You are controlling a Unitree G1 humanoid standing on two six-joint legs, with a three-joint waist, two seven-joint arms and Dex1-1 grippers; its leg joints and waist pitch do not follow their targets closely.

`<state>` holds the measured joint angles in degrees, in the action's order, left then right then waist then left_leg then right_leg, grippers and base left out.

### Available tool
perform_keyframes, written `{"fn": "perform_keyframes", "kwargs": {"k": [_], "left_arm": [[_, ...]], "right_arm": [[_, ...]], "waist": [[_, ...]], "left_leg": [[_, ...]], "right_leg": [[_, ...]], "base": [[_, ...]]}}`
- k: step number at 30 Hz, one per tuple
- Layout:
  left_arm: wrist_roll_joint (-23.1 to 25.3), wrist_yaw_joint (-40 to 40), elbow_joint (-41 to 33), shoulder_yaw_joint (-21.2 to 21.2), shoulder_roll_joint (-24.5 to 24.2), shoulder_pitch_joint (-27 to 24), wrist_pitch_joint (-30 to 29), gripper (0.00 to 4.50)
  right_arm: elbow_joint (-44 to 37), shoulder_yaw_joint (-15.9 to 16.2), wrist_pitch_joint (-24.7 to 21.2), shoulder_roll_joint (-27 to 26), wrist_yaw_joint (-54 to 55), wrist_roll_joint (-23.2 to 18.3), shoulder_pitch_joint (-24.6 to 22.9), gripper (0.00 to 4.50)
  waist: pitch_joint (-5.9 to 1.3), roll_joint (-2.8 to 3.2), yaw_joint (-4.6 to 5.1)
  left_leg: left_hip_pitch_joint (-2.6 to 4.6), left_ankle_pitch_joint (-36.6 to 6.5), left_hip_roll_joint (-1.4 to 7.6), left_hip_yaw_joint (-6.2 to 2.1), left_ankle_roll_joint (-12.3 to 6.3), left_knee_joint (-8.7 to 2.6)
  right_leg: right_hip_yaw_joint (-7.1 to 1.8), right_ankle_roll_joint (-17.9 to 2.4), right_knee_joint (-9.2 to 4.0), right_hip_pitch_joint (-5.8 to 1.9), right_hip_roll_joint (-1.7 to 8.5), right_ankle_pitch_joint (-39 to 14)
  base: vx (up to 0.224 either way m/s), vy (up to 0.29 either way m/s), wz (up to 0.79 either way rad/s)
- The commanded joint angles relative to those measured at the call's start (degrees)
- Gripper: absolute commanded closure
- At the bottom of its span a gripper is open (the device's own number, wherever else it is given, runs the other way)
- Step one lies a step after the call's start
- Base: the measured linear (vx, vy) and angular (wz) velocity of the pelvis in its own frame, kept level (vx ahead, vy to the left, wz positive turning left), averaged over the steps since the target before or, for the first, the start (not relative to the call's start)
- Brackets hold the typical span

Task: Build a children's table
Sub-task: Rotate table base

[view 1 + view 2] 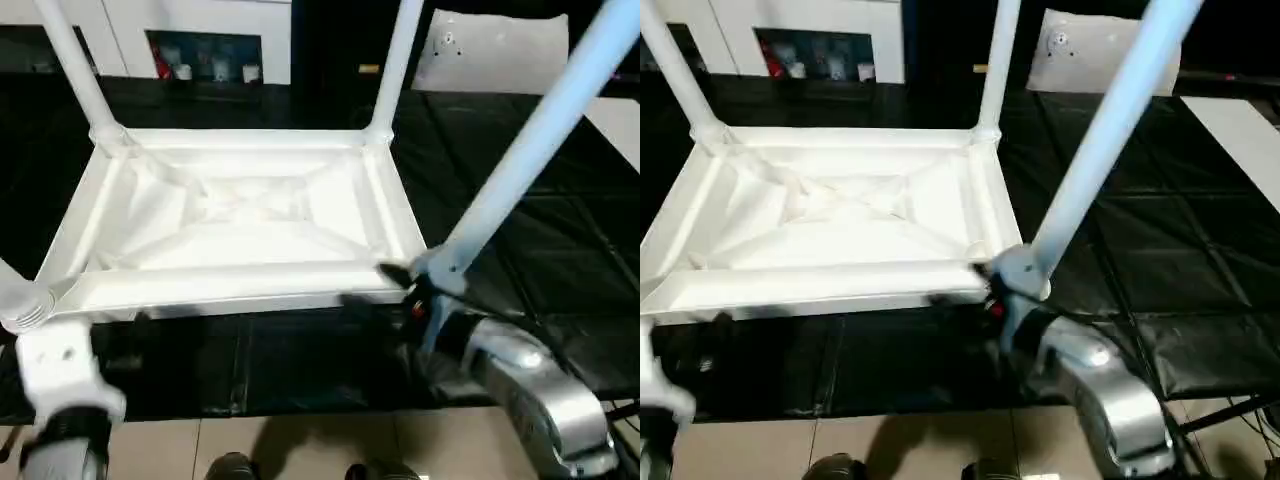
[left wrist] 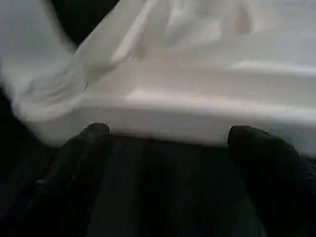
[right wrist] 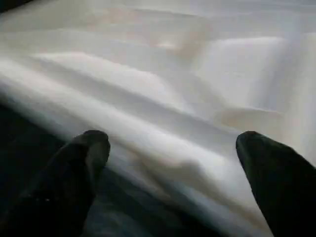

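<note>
Item: children's table [image 1: 240, 215], white plastic, lying upside down on the dark surface [image 1: 560, 250] in front of me, ribbed underside facing up. Four legs stand in the corner sockets: far left leg [image 1: 75, 65], far right leg [image 1: 400, 60], near right leg [image 1: 540, 130], and a near left leg whose threaded base [image 1: 25, 305] shows at the picture's edge.

My left end effector [image 2: 168, 140]: fingers [image 2: 89, 143] spread wide, holding nothing, facing the near rim of the top close by its near left corner. My right end effector [image 3: 170, 148]: fingers [image 3: 86, 148] spread wide, holding nothing, pointed at the near rim beside the near right corner socket.

Handling, as I judge it: hollow moulded plastic, so light for its bulk and stiff enough along the rim and ribs, with some flex in the broad panel. The surface looks smooth and glossy, likely slippery under my pads. The long legs would lever hard on their sockets if pulled sideways.

Where to hold: the near rim [image 1: 230, 285], one end effector toward each corner, clamped over the raised edge, not on a leg.
</note>
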<state>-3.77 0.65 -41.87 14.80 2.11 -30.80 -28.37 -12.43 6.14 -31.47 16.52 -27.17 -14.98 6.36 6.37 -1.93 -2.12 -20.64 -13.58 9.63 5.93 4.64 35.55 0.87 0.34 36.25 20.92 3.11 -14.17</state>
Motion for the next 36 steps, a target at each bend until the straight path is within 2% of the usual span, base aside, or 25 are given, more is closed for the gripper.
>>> {"fn": "perform_keyframes", "kwargs": {"k": [1, 4, 5, 7, 8, 9, 10, 11, 12, 14, 16, 17, 18, 19, 22, 23, 24, 27, 28, 29, 30, 31, 32, 34, 36], "left_arm": [[-0.8, -1.8, -1.0, 1.1, 1.6, -2.1, 0.5, 0.04], [-1.4, -2.0, -0.4, 2.7, 2.7, -3.6, 3.3, 0.04], [-1.8, -1.5, -0.1, 3.0, 2.6, -3.6, 4.1, 0.04], [-2.8, 0.5, 0.9, 3.3, 1.4, -3.7, 6.2, 0.04], [-3.5, 2.5, 2.1, 3.4, 0.3, -3.8, 8.0, 0.04], [-4.1, 5.5, 4.1, 3.7, -2.0, -3.8, 10.1, 0.04], [-4.1, 5.5, 4.1, 3.7, -2.0, -3.8, 10.1, 0.04], [-4.6, 6.7, 5.9, 4.7, -2.7, -3.6, 11.5, 0.04], [-5.6, 8.1, 6.7, 5.2, -3.4, -3.2, 12.0, 0.04], [-10.9, 14.8, 7.9, 6.7, -6.2, -1.6, 13.2, 0.04], [-13.3, 17.4, 6.9, 8.0, -8.9, -0.2, 11.1, 0.04], [-13.3, 17.4, 6.9, 8.0, -8.9, -0.2, 11.1, 0.04], [-13.9, 18.1, 8.0, 8.8, -11.0, 1.7, 10.5, 0.04], [-14.4, 18.4, 8.7, 9.1, -12.0, 2.8, 10.6, 0.04], [-16.6, 21.2, 11.6, 8.9, -15.4, 6.9, 10.1, 0.04], [-16.8, 22.2, 12.4, 8.6, -16.5, 8.0, 10.1, 0.04], [-17.5, 23.5, 13.4, 8.3, -17.7, 9.5, 9.6, 0.04], [-18.5, 25.3, 15.2, 7.7, -19.4, 12.1, 8.7, 0.04], [-19.0, 26.1, 16.1, 7.2, -20.2, 13.7, 7.9, 0.04], [-19.2, 27.2, 17.0, 6.0, -21.0, 16.0, 7.3, 0.04], [-20.4, 28.1, 17.7, 4.8, -21.5, 18.3, 6.1, 0.04], [-21.5, 29.0, 18.3, 3.7, -21.9, 20.2, 5.0, 0.04], [-22.0, 29.5, 18.5, 3.1, -22.1, 21.1, 4.5, 0.04], [-24.4, 31.7, 17.9, 0.7, -22.2, 22.2, 2.3, 0.04], [-25.8, 33.2, 17.4, -0.9, -22.2, 22.5, 1.2, 0.04]], "right_arm": [[3.4, -5.3, 1.8, 1.3, 4.2, 1.9, 1.4, 0.00], [9.5, -10.0, 6.1, 3.2, 9.1, 4.3, 4.6, 0.00], [10.3, -10.7, 6.7, 3.3, 9.8, 4.6, 5.0, 0.00], [10.8, -11.1, 7.6, 3.4, 8.8, 4.3, 5.4, 0.00], [10.3, -10.6, 7.7, 3.2, 7.8, 4.0, 5.0, 0.00], [9.0, -9.5, 7.3, 2.6, 6.4, 3.6, 4.2, 0.00], [9.0, -9.5, 7.3, 2.6, 6.4, 3.6, 4.2, 0.00], [7.8, -8.4, 7.0, 2.1, 5.5, 3.0, 3.3, 0.00], [7.2, -7.8, 6.8, 1.8, 5.1, 2.7, 2.8, 0.00], [5.5, -5.4, 6.6, 1.4, 3.3, 1.5, 0.8, 0.00], [3.9, -3.8, 5.2, 1.3, 2.1, 0.3, -0.8, 0.00], [3.9, -3.8, 5.2, 1.3, 2.1, 0.3, -0.8, 0.00], [3.1, -2.7, 4.3, 1.5, 1.6, 0.4, -1.8, 0.00], [2.8, -2.3, 3.8, 1.6, 1.4, 0.5, -2.3, 0.00], [2.0, -1.0, 1.9, 1.4, 1.7, 1.6, -3.8, 0.00], [1.9, -0.7, 1.4, 1.2, 1.8, 1.8, -4.2, 0.00], [2.1, -0.3, 1.0, 1.0, 2.3, 2.4, -4.3, 0.00], [2.7, 0.2, 0.7, 0.8, 3.6, 3.4, -4.2, 0.00], [3.3, 0.4, 0.3, 0.7, 4.6, 4.0, -3.8, 0.00], [4.8, 0.3, 0.1, 0.2, 6.6, 5.2, -3.1, 0.00], [6.5, 0.2, 0.1, -0.3, 8.3, 6.3, -2.1, 0.00], [8.0, 0.1, 0.1, -0.8, 9.6, 7.2, -1.1, 0.00], [8.9, 0.1, 0.1, -1.1, 10.1, 7.5, -0.5, 0.00], [12.4, 0.3, 0.9, -2.2, 10.9, 8.0, 2.2, 0.00], [14.3, 0.2, 1.3, -2.9, 11.1, 8.1, 3.9, 0.00]], "waist": [[-3.07, 0.73, -0.13], [-2.97, 0.70, -0.81], [-2.83, 0.48, -1.12], [-2.75, 0.16, -1.40], [-2.70, 0.18, -1.49], [-2.65, 0.02, -1.49], [-2.77, 0.16, -1.44], [-2.95, 0.35, -1.36], [-2.97, 0.28, -1.28], [-2.90, 0.17, -1.30], [-3.00, 0.52, -1.36], [-2.86, 0.50, -1.18], [-2.74, 0.21, -1.05], [-2.85, 0.47, -1.27], [-2.93, 0.66, -1.33], [-3.08, 0.61, -1.20], [-3.08, 0.80, -1.25], [-3.17, 0.63, -1.04], [-3.26, 0.71, -1.00], [-3.30, 0.51, -0.95], [-3.38, 0.89, -1.02], [-3.58, 0.99, -1.06], [-3.69, 1.16, -1.11], [-3.74, 0.88, -1.08], [-3.74, 0.99, -1.18]], "left_leg": [[-0.41, -2.5, 2.47, 0.15, -1.79, -4.79], [0.01, -5.6, 2.58, 0.42, -1.81, -4.84], [0.10, -7.0, 2.52, 0.68, -1.75, -4.92], [0.01, -8.8, 2.48, 0.91, -1.78, -5.13], [-0.25, -9.3, 2.41, 0.78, -1.87, -5.38], [-0.28, -9.4, 2.28, 0.80, -2.02, -5.38], [-0.06, -9.6, 2.27, 0.80, -2.13, -5.46], [-0.12, -8.9, 2.47, 0.69, -1.81, -5.45], [-0.11, -8.6, 2.55, 0.71, -1.62, -5.48], [0.00, -8.6, 2.22, 0.82, -1.44, -5.54], [0.22, -9.5, 2.44, 0.79, -1.06, -5.67], [0.09, -9.9, 2.50, 0.71, -0.76, -5.87], [0.01, -10.2, 2.53, 0.80, -0.70, -5.89], [0.20, -10.1, 2.46, 0.79, -0.61, -5.85], [0.36, -9.3, 2.17, 0.87, -0.10, -5.87], [0.24, -8.4, 2.25, 0.76, 0.05, -5.90], [0.31, -8.1, 2.27, 0.79, 0.20, -5.84], [0.25, -6.9, 2.14, 0.93, 0.62, -5.80], [0.34, -6.5, 2.08, 0.98, 0.76, -5.73], [0.36, -6.0, 2.06, 1.06, 0.87, -5.70], [0.45, -5.5, 1.92, 1.07, 0.97, -5.62], [0.86, -4.6, 1.69, 1.26, 1.44, -5.50], [0.82, -4.7, 1.82, 1.31, 1.85, -5.45], [0.59, -4.4, 2.00, 1.47, 1.99, -5.46], [0.58, -5.4, 1.99, 1.50, 2.16, -5.54]], "right_leg": [[-1.90, -13.1, -3.93, -2.48, 3.69, 5.8], [-1.91, -12.1, -4.47, -1.98, 3.59, 1.0], [-2.02, -11.4, -4.65, -1.79, 3.47, -0.9], [-2.14, -9.8, -4.83, -1.75, 3.53, -3.5], [-2.00, -8.6, -4.96, -1.77, 3.47, -5.6], [-2.04, -7.9, -5.18, -1.65, 3.46, -6.6], [-2.17, -6.8, -5.21, -1.36, 3.41, -7.8], [-2.13, -7.0, -5.10, -1.38, 3.46, -6.5], [-2.12, -7.0, -5.01, -1.36, 3.37, -5.5], [-2.18, -7.1, -4.99, -1.16, 3.30, -5.4], [-2.21, -7.4, -4.81, -0.96, 3.23, -5.5], [-2.09, -7.8, -4.70, -0.96, 3.12, -5.1], [-2.12, -7.9, -4.79, -0.97, 3.11, -5.2], [-2.16, -7.8, -4.67, -0.92, 3.11, -5.2], [-2.19, -7.6, -4.70, -0.83, 3.04, -4.7], [-2.20, -7.9, -4.45, -1.10, 3.17, -3.2], [-2.19, -8.1, -4.37, -0.99, 3.18, -2.5], [-2.17, -8.7, -4.17, -1.17, 3.19, -0.6], [-2.19, -8.8, -4.07, -1.17, 3.19, -0.2], [-2.16, -9.1, -4.08, -1.20, 3.14, 0.1], [-2.16, -9.3, -3.95, -1.17, 3.12, 0.7], [-2.08, -9.8, -3.88, -0.84, 2.96, 1.3], [-2.05, -10.4, -3.72, -0.98, 3.02, 2.2], [-2.08, -10.7, -3.51, -1.12, 3.08, 3.3], [-2.04, -11.0, -3.50, -1.09, 3.15, 1.9]], "base": [[0.000, 0.000, 0.00], [0.000, 0.000, 0.00], [0.000, 0.000, 0.00], [0.000, 0.000, 0.00], [0.000, 0.000, 0.00], [0.000, 0.000, 0.00], [0.000, 0.000, 0.00], [0.000, 0.000, 0.00], [0.000, 0.000, 0.00], [0.000, 0.000, 0.00], [0.000, 0.000, 0.00], [0.000, 0.000, 0.00], [0.000, 0.000, 0.00], [0.000, 0.000, 0.00], [0.000, 0.000, 0.00], [0.000, 0.000, 0.00], [0.000, 0.000, 0.00], [0.000, 0.000, 0.00], [0.000, 0.000, 0.00], [0.000, 0.000, 0.00], [0.000, 0.000, 0.00], [0.000, 0.000, 0.00], [0.000, 0.000, 0.00], [0.000, 0.000, 0.00], [0.000, 0.000, 0.00]]}}
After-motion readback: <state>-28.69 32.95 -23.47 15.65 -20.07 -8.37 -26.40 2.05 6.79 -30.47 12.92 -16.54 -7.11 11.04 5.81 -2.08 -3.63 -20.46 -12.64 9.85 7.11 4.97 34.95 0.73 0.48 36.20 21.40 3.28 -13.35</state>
